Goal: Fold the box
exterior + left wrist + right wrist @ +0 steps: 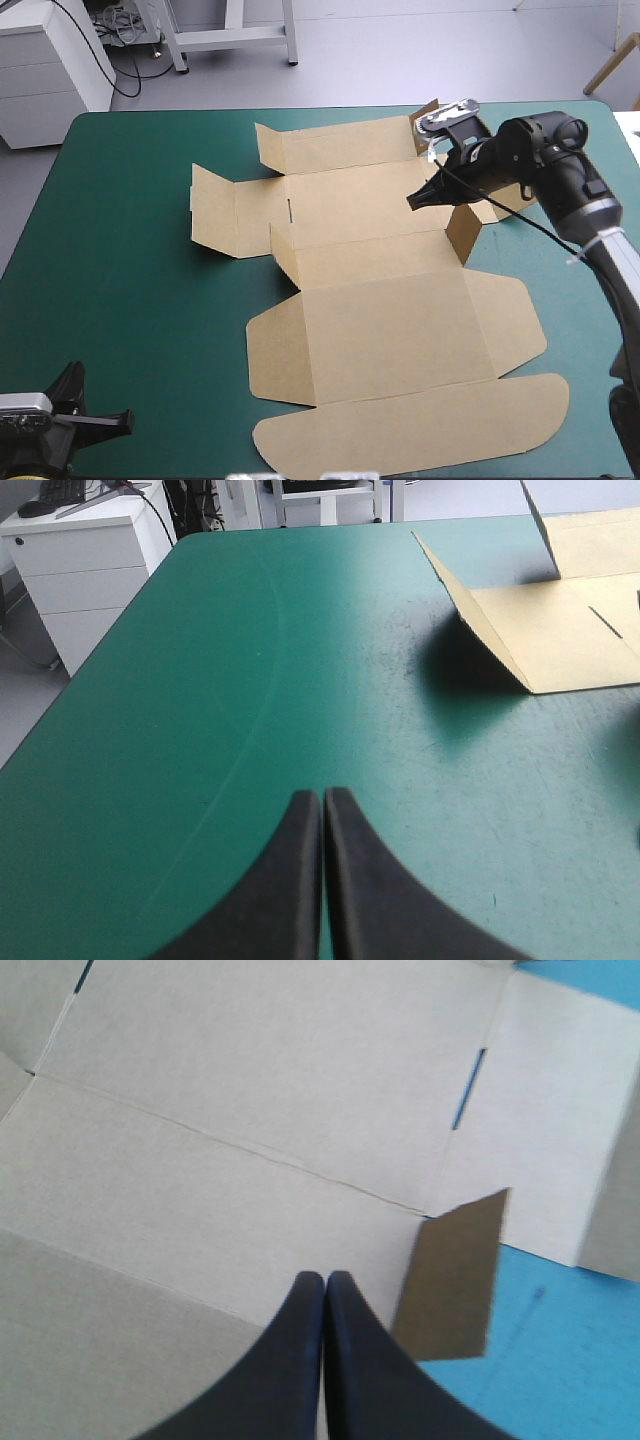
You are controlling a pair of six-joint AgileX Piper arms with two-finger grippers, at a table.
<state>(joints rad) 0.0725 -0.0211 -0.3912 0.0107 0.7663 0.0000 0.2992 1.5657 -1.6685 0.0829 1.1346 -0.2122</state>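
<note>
The brown cut-cardboard box (380, 340) is spread on the teal-green tabletop (130, 250), partly hidden by the closed, empty right gripper (413, 201). The left gripper (322, 796), also closed, is cut off at the near edge.

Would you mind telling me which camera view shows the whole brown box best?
The high view: the box shows almost whole, mostly flat, some flaps raised. The left wrist view catches only one end; the right wrist view, only nearby panels.
</note>
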